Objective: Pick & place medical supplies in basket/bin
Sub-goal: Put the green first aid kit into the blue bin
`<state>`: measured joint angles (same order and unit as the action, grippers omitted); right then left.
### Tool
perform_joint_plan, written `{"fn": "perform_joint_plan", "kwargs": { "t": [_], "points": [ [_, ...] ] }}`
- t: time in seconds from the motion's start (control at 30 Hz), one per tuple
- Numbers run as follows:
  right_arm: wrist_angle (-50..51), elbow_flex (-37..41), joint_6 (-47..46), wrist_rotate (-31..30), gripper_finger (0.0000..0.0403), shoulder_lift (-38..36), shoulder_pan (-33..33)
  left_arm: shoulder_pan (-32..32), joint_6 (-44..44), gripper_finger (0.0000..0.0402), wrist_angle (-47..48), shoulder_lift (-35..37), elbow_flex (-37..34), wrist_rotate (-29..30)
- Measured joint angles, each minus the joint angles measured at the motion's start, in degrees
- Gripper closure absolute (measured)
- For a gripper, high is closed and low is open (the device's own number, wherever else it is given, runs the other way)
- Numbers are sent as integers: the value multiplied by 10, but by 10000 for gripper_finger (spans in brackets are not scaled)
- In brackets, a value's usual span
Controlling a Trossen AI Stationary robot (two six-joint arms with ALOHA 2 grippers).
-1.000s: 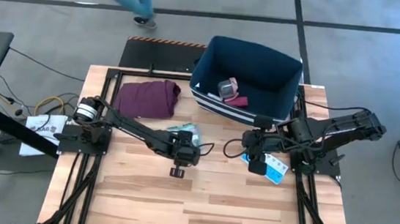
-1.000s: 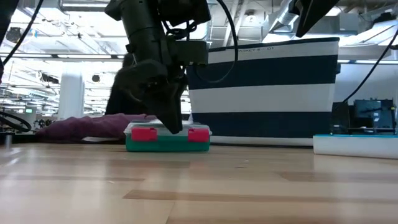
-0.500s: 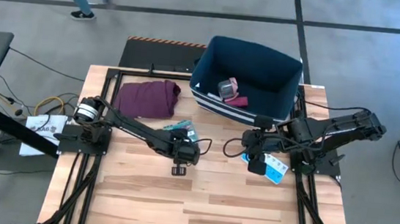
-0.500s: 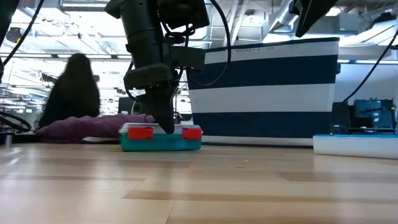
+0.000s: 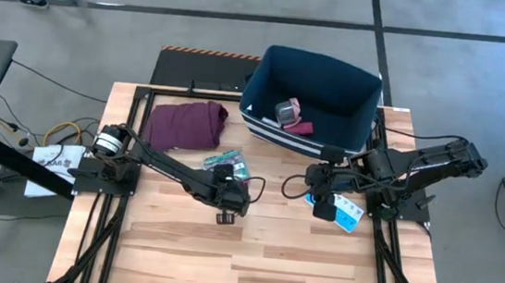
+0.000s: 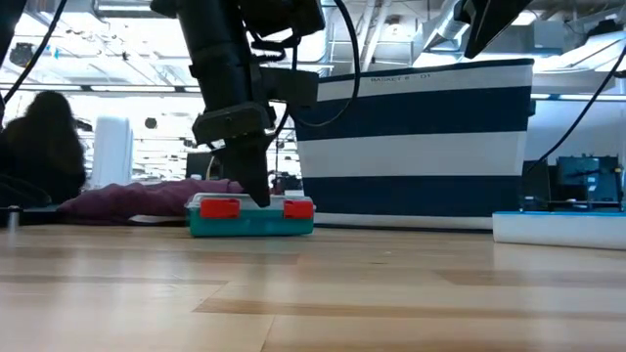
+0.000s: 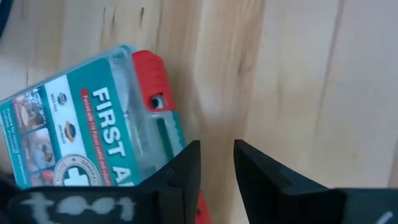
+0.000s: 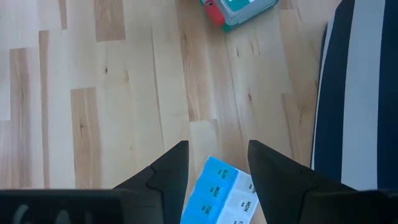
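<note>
Left tool (image 7: 216,163) narrow, empty, tips at first-aid box (image 7: 81,137) edge | box has slid along worktop (image 5: 269,255) toward cloth (image 5: 185,123), not gripped: regrasp likely | right tool (image 8: 215,163) part-open above pill organizer (image 8: 221,196), idle | bin (image 5: 310,99) behind both.

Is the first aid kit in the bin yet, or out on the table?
Out. The first aid kit lies flat on the table, in front of the bin, beside the left gripper.
</note>
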<state>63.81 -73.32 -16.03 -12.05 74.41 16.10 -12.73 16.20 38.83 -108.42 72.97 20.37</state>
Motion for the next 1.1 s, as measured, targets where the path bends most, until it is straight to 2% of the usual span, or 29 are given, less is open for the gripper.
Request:
{"fn": "perform_joint_plan", "kwargs": {
  "t": [0.3, 0.8, 1.1],
  "points": [
    [0, 0, 1, 0, 244, 0, 0, -9, 31, 315, 20, 0, 0, 48],
    [0, 0, 0, 0, 244, 0, 0, 1, 68, 315, 40, -3, -10, 63],
    [0, 0, 0, 0, 244, 0, 0, 1, 92, 315, 84, -2, -18, 75]
  ]
}}
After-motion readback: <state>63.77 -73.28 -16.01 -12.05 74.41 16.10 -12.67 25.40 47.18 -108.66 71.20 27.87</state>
